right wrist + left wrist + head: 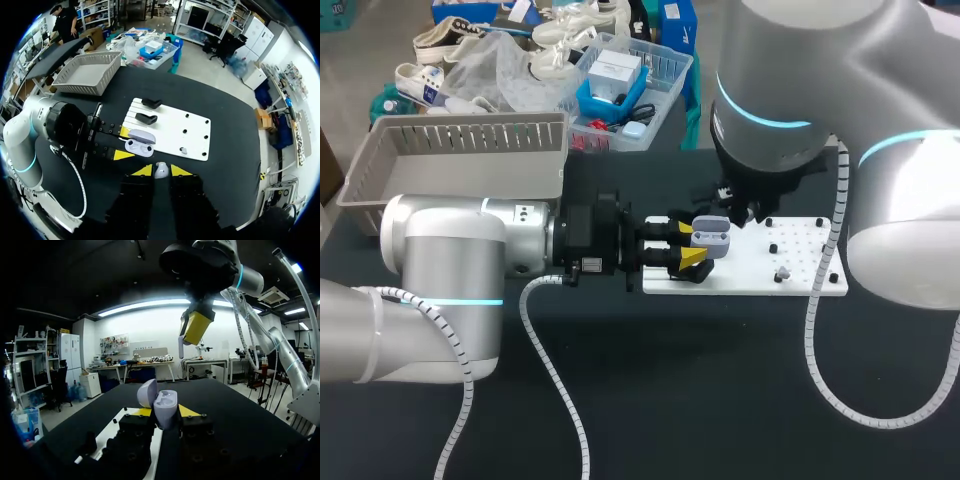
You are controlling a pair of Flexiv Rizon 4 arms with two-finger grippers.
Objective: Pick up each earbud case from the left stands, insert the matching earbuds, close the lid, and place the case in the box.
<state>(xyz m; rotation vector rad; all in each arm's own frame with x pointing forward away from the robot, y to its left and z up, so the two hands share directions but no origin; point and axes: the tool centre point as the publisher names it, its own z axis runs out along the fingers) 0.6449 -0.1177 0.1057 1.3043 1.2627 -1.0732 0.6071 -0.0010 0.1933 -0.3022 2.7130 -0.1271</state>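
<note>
1. No text, number, label or sign can be read on the case (711, 236) or on the earbud (161, 170).
2. Nothing legible is shown on the white board (760, 277) or on the basket (460, 135).
3. No marking can be made out on the arms in any of the three views.
</note>
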